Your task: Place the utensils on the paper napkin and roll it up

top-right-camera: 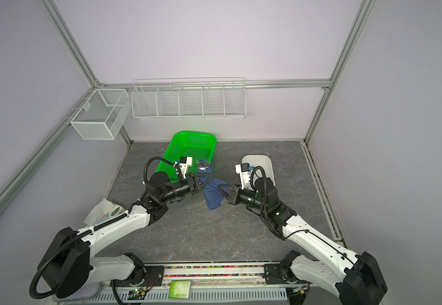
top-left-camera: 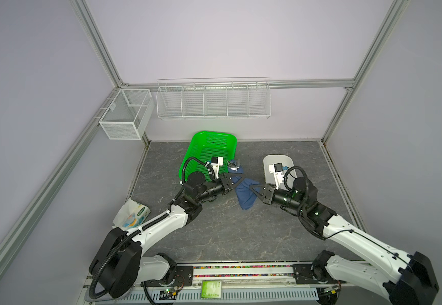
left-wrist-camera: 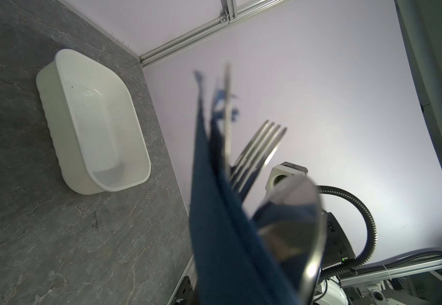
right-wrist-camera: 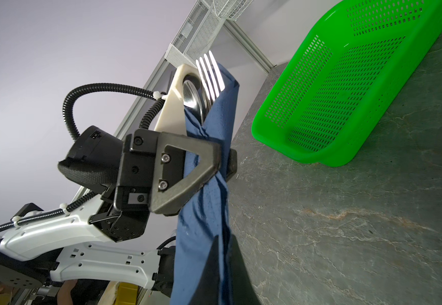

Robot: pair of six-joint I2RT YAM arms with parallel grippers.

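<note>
1. Right wrist view is showing the left tool clamping narrow around the paper napkin, just below the point where the utensils are emerging. The fork tines and the spoon bowl are sticking out of the top fold.
2. Left wrist view is showing the knife in the same wrap. All three heads are pointing the same way, away from that tool.
3. Both top views are showing the right tool pinched shut on the lower, looser part of the napkin. It is approaching from the side opposite the left tool.
4. Long axis: the bundle is running from the heads, just beside the green basket, toward the near side of the table. A slack tail is trailing past the right tool.
5. The two tools are facing each other across that axis. The left one is sitting nearer the heads and the right one nearer the tail.
6. At the left tool the bundle is hanging clear of the table. Whether the tail is touching the surface cannot be told.
7. Judgement: the utensils are already inside, but the wrap is looking crumpled rather than rolled. Any tightening would have to wind about the long axis. The right tool is the nearer one to the slack, and the left is serving as anchor.
8. Risk, as judged: the heads are projecting freely, so a piece could slide out if the anchor grip is eased.
</note>
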